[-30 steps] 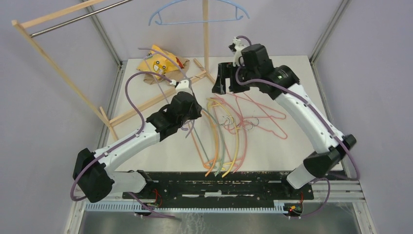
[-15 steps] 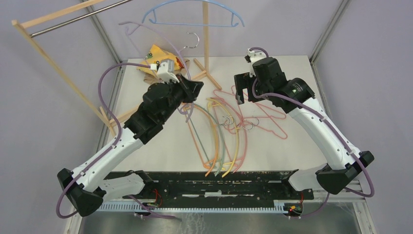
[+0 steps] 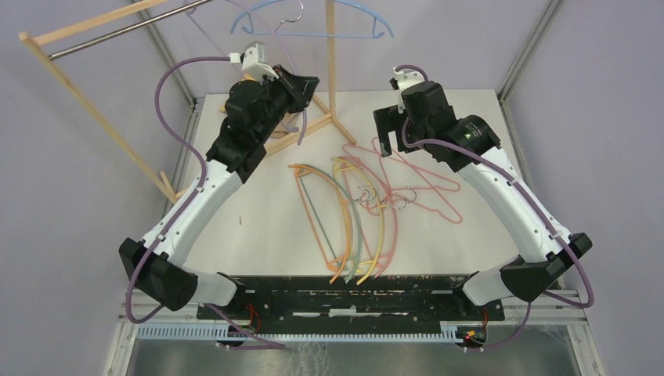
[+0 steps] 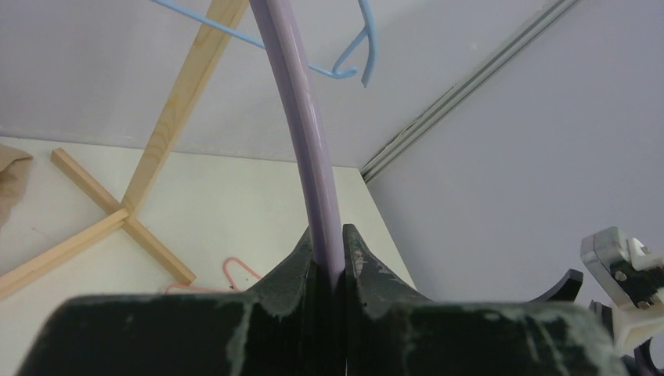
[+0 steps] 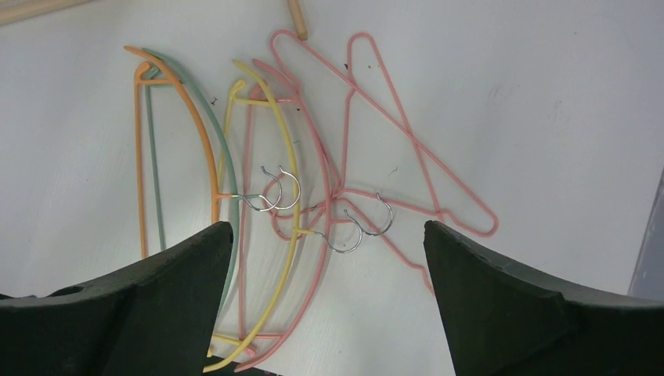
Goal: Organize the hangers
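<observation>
My left gripper (image 3: 304,86) is shut on a purple hanger (image 3: 266,31) and holds it high at the back, near the wooden post. The wrist view shows the purple bar (image 4: 301,117) pinched between the closed jaws of the left gripper (image 4: 330,251). A blue hanger (image 3: 376,19) hangs at the top, also seen in the left wrist view (image 4: 356,47). Orange (image 5: 141,157), green (image 5: 156,180), yellow (image 5: 294,204) and pink hangers (image 5: 391,117) lie piled on the table (image 3: 360,211). My right gripper (image 3: 389,135) is open above the pile, its fingers (image 5: 470,266) wide apart around nothing.
The wooden-framed rack with its metal rail (image 3: 117,31) stands at the back left. Its upright post (image 3: 331,55) and cross foot (image 4: 117,223) are beside the left gripper. Metal frame posts (image 3: 525,47) bound the white table.
My left arm has risen and swung toward the back with the purple hanger, lifting it off the table. My right gripper has shifted slightly right and stays open.
</observation>
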